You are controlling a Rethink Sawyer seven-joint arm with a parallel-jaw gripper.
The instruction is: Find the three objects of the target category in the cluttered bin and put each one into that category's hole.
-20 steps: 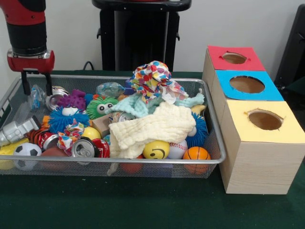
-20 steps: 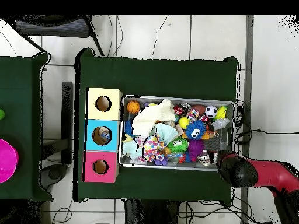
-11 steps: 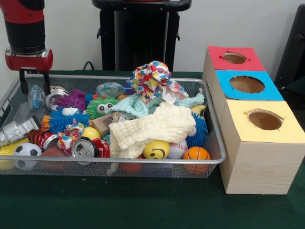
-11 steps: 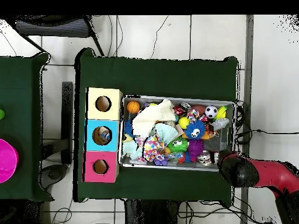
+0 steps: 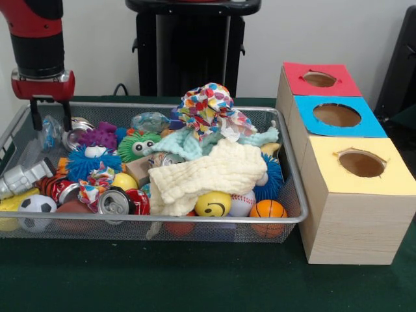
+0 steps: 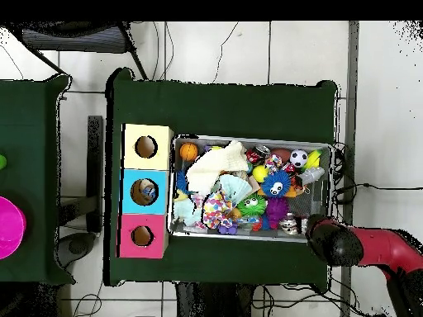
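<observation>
Dark green cloth covers the surface, which carries a wire mesh bin and, just beside it at the right, a row of three wooden boxes. At the left, the tool hangs over the bin's far left corner with its two black fingers spread apart and nothing between them, just above a clear plastic wrapper. Below lie a purple spiky toy, a blue fuzzy toy, a soccer ball and a red can. Mid-bin sits a cream cloth in front of a polka-dot cloth; a yellow smiley ball and a basketball rest against the front wall. Rightward, the boxes show a red hole, a blue hole and a yellow hole.
</observation>
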